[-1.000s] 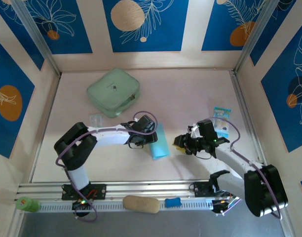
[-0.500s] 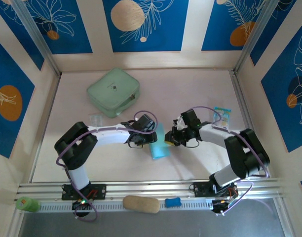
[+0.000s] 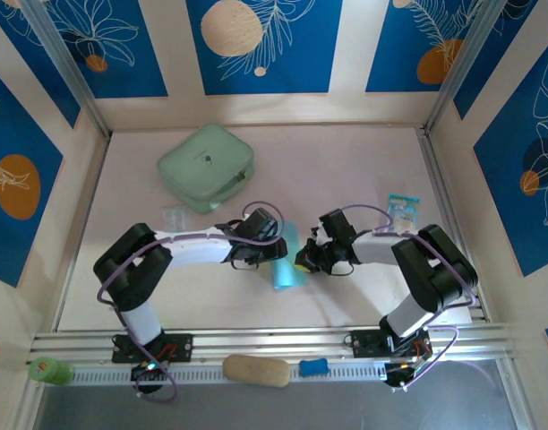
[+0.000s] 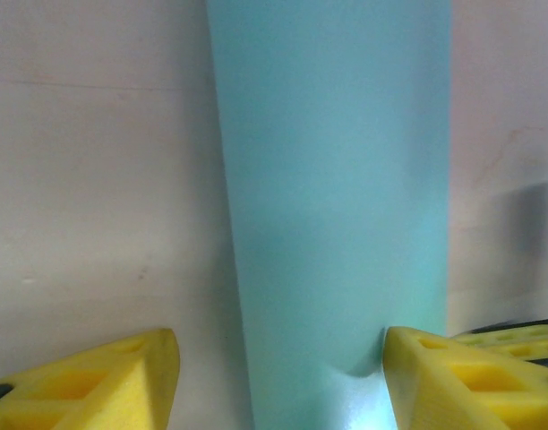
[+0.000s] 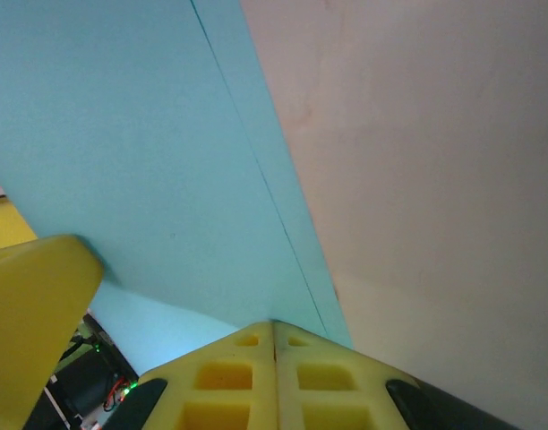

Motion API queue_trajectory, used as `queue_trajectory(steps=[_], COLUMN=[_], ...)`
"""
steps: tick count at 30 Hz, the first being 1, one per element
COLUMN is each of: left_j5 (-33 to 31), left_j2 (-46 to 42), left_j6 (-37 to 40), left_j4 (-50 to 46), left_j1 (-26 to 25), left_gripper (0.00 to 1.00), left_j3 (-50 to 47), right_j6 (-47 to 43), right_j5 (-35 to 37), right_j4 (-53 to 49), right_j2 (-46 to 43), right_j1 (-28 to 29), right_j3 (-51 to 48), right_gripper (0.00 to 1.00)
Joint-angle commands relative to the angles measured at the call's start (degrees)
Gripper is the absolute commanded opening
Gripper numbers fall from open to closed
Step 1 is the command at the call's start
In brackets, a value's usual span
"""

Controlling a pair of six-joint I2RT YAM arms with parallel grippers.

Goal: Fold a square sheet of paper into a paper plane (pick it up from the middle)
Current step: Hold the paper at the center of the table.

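Pale blue paper point(image 3: 288, 260), folded into a long narrow strip, lies flat on the table point(image 3: 346, 161) about midway between the two arms. It is well apart from the green case point(image 3: 207, 167) at the far left and the small printed packet point(image 3: 403, 208) off to the right.

The worry from here, I'd say, is the strip sliding or skewing. It is thin and sits on a smooth top, so a push from either side could shove it sideways, buckle the layers or put a crooked crease in it. A small dimple shows in the paper where the left gripper's right-hand finger point(image 4: 453, 376) touches its edge.

The left gripper point(image 3: 259, 253) stands about half open, straddling the strip across its width. Its other finger is down beside the paper's left edge, clear of it, and the gripper holds nothing.

The right gripper point(image 3: 307, 260) is closed tight, fingers pressed together, tips down at the right edge of the strip. Whether a layer is caught between them I cannot tell. If one is, lifting could tear it or pull the fold open.
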Motion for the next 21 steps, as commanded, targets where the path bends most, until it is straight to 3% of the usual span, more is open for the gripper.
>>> queue_trajectory(steps=[1, 14, 21], left_j5=[5.35, 6.7, 3.92], left_j2=[-2.27, -1.04, -0.58], left_j6=[-0.99, -0.97, 1.25], left_j4=[8.43, 9.08, 3.26], left_j1=[0.99, 1.58, 1.56], left_gripper=[0.62, 0.54, 0.47], left_j3=[-2.88, -3.8, -2.03], right_j6=[7.73, 9.08, 8.26], right_j5=[3.84, 3.81, 2.19], right_j4=[-3.44, -1.41, 1.35], right_j2=[-0.35, -2.76, -3.7], right_j1=[2.03, 1.77, 1.42], right_j3=[-3.4, -5.37, -5.4], right_gripper=[0.05, 0.06, 0.09])
